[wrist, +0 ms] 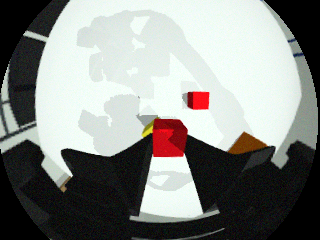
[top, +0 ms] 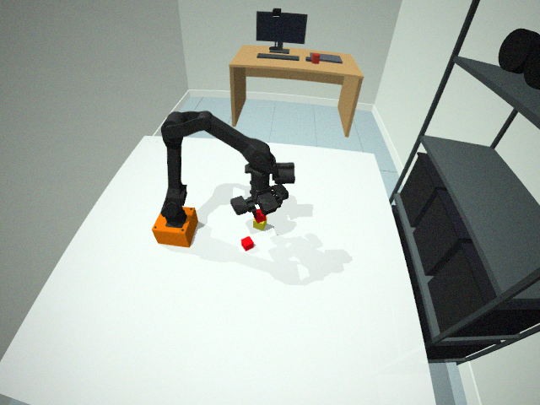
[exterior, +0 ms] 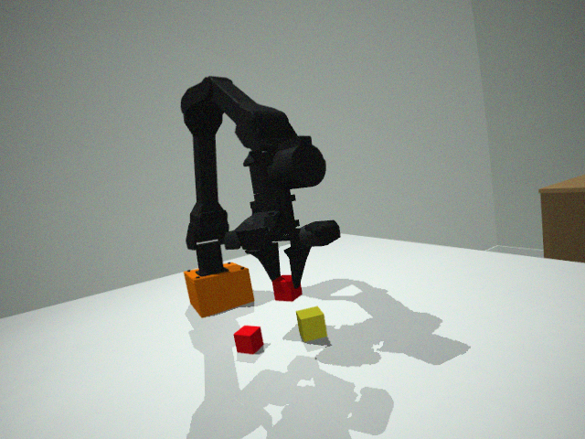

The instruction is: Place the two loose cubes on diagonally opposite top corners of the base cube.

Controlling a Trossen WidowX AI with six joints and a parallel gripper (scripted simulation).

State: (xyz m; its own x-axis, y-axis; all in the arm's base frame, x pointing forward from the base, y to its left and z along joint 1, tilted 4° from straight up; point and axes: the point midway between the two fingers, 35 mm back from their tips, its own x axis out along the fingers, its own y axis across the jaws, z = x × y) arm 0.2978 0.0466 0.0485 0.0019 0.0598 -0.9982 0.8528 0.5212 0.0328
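The yellow base cube (top: 260, 225) (exterior: 312, 325) (wrist: 148, 129) stands on the white table. One loose red cube (top: 247, 243) (exterior: 248, 339) (wrist: 200, 100) lies flat on the table, apart from the base cube. My gripper (top: 260, 213) (exterior: 286, 282) (wrist: 168, 136) points down and is shut on the other red cube, held in the air clear of the table. In the exterior view this held cube shows to the left of the base cube and higher in the picture, not over it. In the top view and the wrist view it hides part of the base cube.
The arm's orange mounting block (top: 173, 235) (exterior: 221, 292) (wrist: 246, 142) stands on the white table (top: 218, 326) (exterior: 118, 358), left of the cubes in the top and exterior views. A dark shelf rack (top: 488, 174) stands beyond the table's right edge, and a wooden desk (top: 296, 69) stands behind it.
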